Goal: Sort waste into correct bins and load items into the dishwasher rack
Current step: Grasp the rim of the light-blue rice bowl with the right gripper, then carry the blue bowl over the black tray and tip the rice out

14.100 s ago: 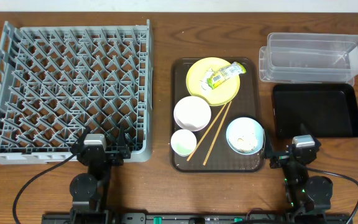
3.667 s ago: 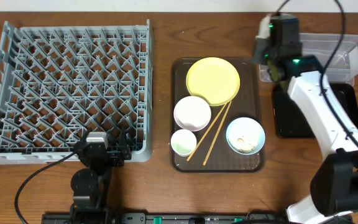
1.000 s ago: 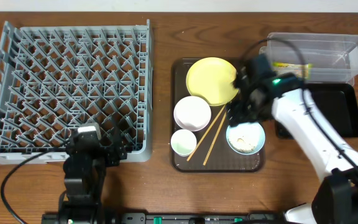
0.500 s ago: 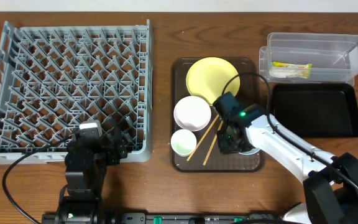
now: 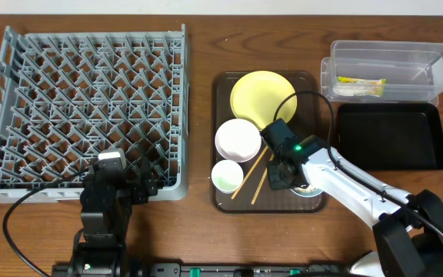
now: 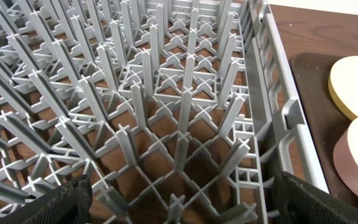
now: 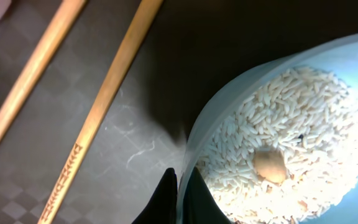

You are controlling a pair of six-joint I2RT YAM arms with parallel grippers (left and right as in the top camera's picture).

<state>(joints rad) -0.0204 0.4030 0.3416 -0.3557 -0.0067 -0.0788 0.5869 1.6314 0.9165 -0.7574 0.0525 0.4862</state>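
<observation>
My right gripper (image 5: pixel 282 174) (image 7: pixel 179 182) is shut on the left rim of the light blue bowl (image 5: pixel 312 189) (image 7: pixel 247 78), one finger inside and one outside. White rice scraps (image 7: pixel 291 130) with a tan lump fill the bowl. The chopsticks (image 5: pixel 257 171) (image 7: pixel 104 106) lie just left of it on the brown tray (image 5: pixel 221 85). The yellow plate (image 5: pixel 261 97) (image 6: pixel 356 81), white bowl (image 5: pixel 237 140) and small white cup (image 5: pixel 227 175) also sit on that tray. The snack wrapper (image 5: pixel 360 81) lies in the clear container (image 5: pixel 421 58). My left gripper (image 5: pixel 121 188) (image 6: pixel 185 208) hangs open over the dishwasher rack (image 5: pixel 83 100) (image 6: pixel 166 93).
The black tray (image 5: pixel 394 138) lies right of the brown tray, below the clear container. The right arm stretches across the table's front right towards the bowl. The rack's right wall runs close to the brown tray.
The right arm came down from beside the yellow plate to the light blue bowl, and its jaws closed on the rim. The left arm stayed put.
</observation>
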